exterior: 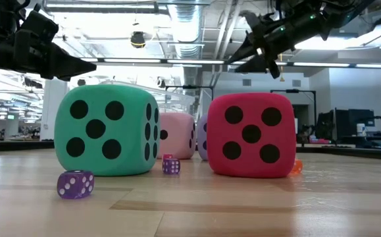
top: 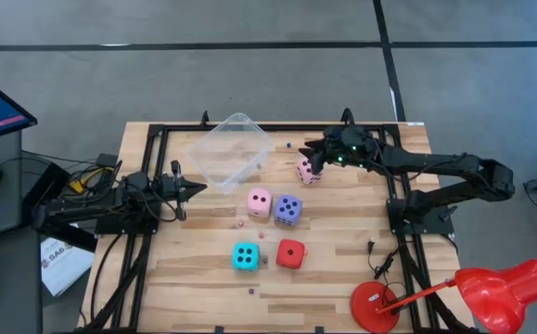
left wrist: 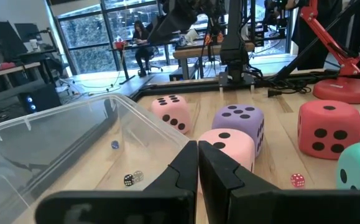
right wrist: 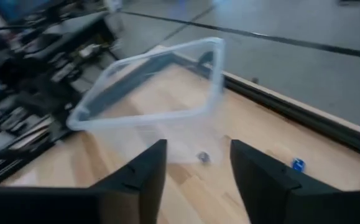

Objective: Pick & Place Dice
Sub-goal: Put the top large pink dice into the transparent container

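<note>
Jaws of the right gripper [right wrist: 192, 168] stand apart with nothing between them; the wrist view looks through the gap at bare wood and the clear plastic tub [top: 232, 148]. Seen from above, this gripper [top: 316, 158] hangs over the far middle of the slatted wooden table [top: 342, 269], well above one pale pink foam die with dark pips [top: 307, 171]; it does not touch that die. Left gripper [top: 194, 188] has its fingers pressed together on nothing, parked near the table's left edge, pointing at the tub.

Remaining large dice sit in a loose cluster at mid-table: second pale pink die [top: 260, 202] just beside the violet-blue die [top: 287, 209], then nearer the front edge the cyan die [top: 245, 256] and the red die [top: 290, 253], a small gap between these two. Tub lies tilted, left of the first pink die.

Tiny translucent purple dice [exterior: 76, 184] lie scattered on the wood. Red desk lamp [top: 491, 292] stands at the front right corner.
</note>
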`<state>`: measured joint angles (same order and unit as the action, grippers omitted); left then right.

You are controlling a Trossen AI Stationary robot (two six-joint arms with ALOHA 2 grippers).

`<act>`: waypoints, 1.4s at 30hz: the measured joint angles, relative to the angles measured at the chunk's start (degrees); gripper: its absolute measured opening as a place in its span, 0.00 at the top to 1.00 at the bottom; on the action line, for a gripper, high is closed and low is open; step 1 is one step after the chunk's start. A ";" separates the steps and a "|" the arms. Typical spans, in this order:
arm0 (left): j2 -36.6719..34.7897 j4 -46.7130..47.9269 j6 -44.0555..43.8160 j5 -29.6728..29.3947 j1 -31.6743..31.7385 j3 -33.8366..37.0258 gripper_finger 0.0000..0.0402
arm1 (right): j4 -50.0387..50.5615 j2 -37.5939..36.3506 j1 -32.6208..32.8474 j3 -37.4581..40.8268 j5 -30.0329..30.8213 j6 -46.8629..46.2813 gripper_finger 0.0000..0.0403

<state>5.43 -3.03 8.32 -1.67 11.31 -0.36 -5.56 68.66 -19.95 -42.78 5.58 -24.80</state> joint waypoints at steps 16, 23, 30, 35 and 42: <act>0.00 0.00 -0.01 -0.01 0.01 0.00 0.99 | 3.55 0.00 1.62 0.00 13.00 -4.04 0.03; -0.01 -0.02 -0.02 -0.02 0.02 0.00 0.99 | 14.88 3.32 2.30 -4.95 15.21 -6.23 0.01; -0.02 -0.02 -0.01 -0.02 0.02 0.00 0.99 | 28.21 12.19 2.14 -14.90 14.39 -6.79 0.01; -0.01 -0.01 -0.01 -0.01 0.01 0.00 0.99 | 36.17 17.79 1.50 -20.56 13.91 -9.84 0.01; 0.00 -0.02 -0.02 -0.02 0.02 0.00 0.99 | 40.99 23.22 -0.40 -22.88 13.46 -10.41 0.01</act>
<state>5.43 -3.05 8.29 -1.69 11.33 -0.36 35.43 91.89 -20.35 -65.67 19.04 -35.21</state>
